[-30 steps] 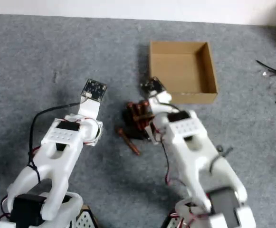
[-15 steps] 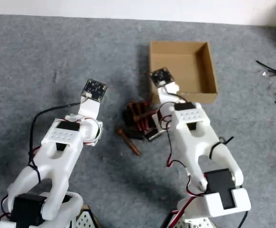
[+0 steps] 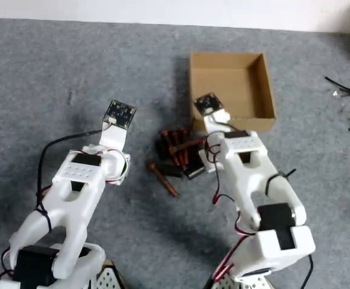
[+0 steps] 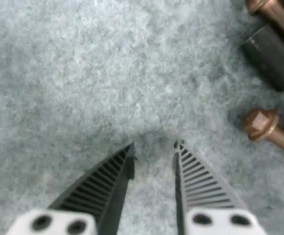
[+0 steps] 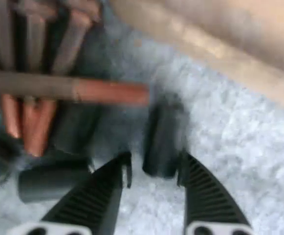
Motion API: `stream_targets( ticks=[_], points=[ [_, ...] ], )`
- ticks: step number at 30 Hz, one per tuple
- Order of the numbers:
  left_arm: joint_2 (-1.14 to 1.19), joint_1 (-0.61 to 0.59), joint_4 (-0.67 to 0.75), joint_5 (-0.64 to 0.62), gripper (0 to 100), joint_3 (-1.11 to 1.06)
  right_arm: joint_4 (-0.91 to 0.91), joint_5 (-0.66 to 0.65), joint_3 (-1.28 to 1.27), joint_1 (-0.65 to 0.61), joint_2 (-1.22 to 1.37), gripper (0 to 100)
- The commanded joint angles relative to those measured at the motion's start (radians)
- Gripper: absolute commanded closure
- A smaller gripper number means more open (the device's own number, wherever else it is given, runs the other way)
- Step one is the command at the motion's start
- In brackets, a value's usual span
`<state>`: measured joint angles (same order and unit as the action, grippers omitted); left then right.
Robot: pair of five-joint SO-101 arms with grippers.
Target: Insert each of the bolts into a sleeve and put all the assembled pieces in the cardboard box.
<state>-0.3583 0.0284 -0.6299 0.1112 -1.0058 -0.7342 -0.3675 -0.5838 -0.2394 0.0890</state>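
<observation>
Two hands parted, left hand over fuzzy carpet, right hand astride dark cylindrical sleeve

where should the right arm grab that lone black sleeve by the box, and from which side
Probably across its middle, from above. The sleeve lies flat on the carpet beside the pile, lengthwise in line with the right gripper, whose open fingers flank its near end.

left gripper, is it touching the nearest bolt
Apart. The left wrist view shows bare carpet between the open left gripper and the nearest bolt.
</observation>
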Motion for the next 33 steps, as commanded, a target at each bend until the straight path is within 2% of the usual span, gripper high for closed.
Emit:
stream_targets(
  ticks=[1, 9, 15, 23, 25, 27, 33],
  points=[
    [0.004, -0.016, -0.005, 0.002, 86, 0.039, 0.015, -0.012, 0.047, 0.001, 0.062, 85.4],
    [0.004, -0.016, -0.005, 0.002, 86, 0.039, 0.028, -0.005, 0.067, 0.001, 0.101, 85.4],
    [0.004, -0.016, -0.005, 0.002, 86, 0.039, 0.044, 0.161, 0.120, -0.016, 0.104, 85.4],
    [0.004, -0.016, -0.005, 0.002, 86, 0.039, 0.044, 0.169, 0.116, -0.016, 0.108, 85.4],
    [0.004, -0.016, -0.005, 0.002, 86, 0.039, 0.044, 0.170, 0.116, -0.016, 0.108, 89.9],
    [0.004, -0.016, -0.005, 0.002, 86, 0.039, 0.044, 0.170, 0.116, -0.016, 0.108, 99.8],
    [0.004, -0.016, -0.005, 0.002, 86, 0.039, 0.015, 0.170, 0.114, -0.007, 0.079, 99.4]
  ],
)
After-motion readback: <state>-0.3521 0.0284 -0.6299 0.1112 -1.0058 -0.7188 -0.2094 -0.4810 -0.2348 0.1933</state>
